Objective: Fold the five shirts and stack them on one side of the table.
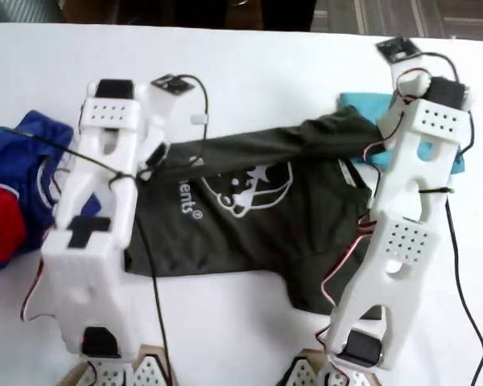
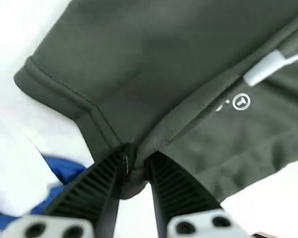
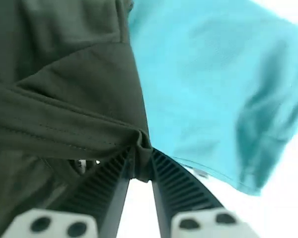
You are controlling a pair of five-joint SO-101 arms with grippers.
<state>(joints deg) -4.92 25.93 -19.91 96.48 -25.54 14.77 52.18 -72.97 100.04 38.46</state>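
I see my left gripper [image 2: 135, 162] pinching the dark shirt [image 1: 249, 233] near its bottom hem. My right gripper [image 3: 139, 159] pinches its fabric beside the teal shirt [image 3: 213, 84].

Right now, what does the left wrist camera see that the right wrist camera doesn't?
Left wrist view, not the right: a blue shirt lying on the white table past a hemmed edge of the dark green shirt, and a small white printed mark on that dark shirt.

Right wrist view, not the left: a turquoise shirt bordering the dark green one.

Shared: the dark green shirt itself, and a claw pinching it. The left claw and the right claw are each shut on a fold of it. Bare white table also appears in both.
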